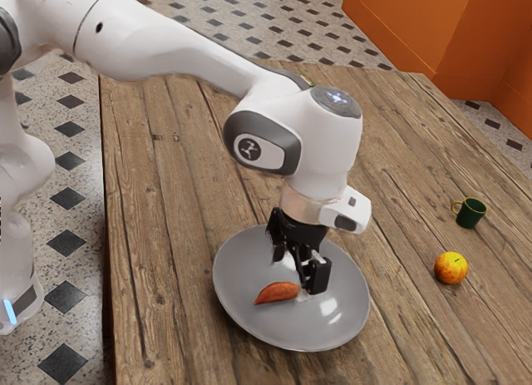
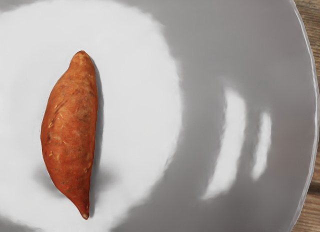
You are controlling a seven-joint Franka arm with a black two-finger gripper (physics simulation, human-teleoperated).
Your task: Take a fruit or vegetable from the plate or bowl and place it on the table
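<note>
A sweet potato [image 2: 70, 134] lies in a grey plate [image 1: 249, 318] on the wooden surface [image 1: 166, 235]; the black fingers [image 1: 316, 277] stand open, gripping nothing; best to centre over its middle, straddle its narrow width, descend gently, then close; the white arm [image 1: 166, 48] reaches across, wrist [image 1: 314, 204] pointing down.

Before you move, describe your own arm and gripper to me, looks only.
My arm is glossy white with rounded segments, dark grey trim at the joints, a round dark logo near the wrist and small bluish lights on a grey disc above it. My gripper is black and angular, with two blocky fingers.
</note>
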